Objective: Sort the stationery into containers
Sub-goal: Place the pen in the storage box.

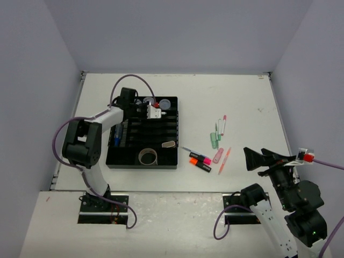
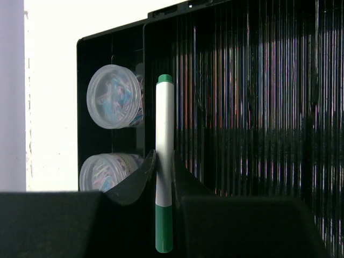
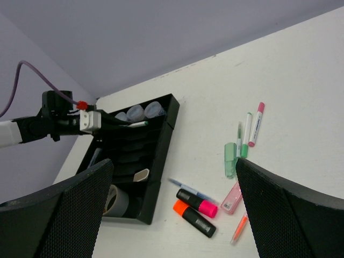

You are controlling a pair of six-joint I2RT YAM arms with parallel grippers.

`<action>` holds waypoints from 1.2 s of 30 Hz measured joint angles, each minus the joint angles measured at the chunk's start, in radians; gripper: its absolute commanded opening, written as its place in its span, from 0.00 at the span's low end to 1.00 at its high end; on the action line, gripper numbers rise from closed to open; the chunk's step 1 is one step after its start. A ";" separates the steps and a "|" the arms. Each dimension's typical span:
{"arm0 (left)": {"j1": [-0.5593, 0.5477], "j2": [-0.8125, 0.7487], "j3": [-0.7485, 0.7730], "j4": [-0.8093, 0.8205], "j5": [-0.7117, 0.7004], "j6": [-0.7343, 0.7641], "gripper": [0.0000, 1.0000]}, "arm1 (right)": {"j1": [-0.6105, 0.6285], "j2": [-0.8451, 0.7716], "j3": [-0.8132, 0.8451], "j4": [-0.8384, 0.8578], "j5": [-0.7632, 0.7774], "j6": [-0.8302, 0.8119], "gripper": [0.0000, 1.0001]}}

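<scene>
My left gripper [image 1: 156, 114] is shut on a white pen with green ends [image 2: 164, 134] and holds it over a far slot of the black organiser tray [image 1: 142, 165], beside two clear round tubs [image 2: 114, 97]. A grey tape roll [image 1: 148, 156] and a blue-capped tube [image 1: 116, 135] lie in the tray. Pink [image 1: 200, 158] and orange [image 1: 200, 164] highlighters, a green highlighter [image 1: 214, 141] and thin pens [image 1: 221, 126] lie on the table right of the tray. My right gripper [image 1: 255, 158] is open and empty, raised at the near right.
A pink translucent item [image 1: 217, 156], a thin orange pen [image 1: 224, 160] and a thin blue pen [image 1: 188, 150] also lie right of the tray. A beige piece [image 1: 168, 144] sits in a near slot. Walls enclose the white table on three sides.
</scene>
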 measured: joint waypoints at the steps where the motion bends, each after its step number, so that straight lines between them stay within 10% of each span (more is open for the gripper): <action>1: -0.004 0.011 0.012 -0.004 -0.001 -0.001 0.00 | 0.000 0.000 0.000 0.000 0.000 0.000 0.99; 31: -0.092 0.143 0.178 -0.050 -0.133 -0.108 0.38 | 0.000 0.000 0.000 0.000 0.000 0.000 0.99; 36: -0.185 0.092 0.262 -0.097 -0.238 -0.227 0.76 | 0.000 0.000 0.000 0.000 -0.001 0.000 0.99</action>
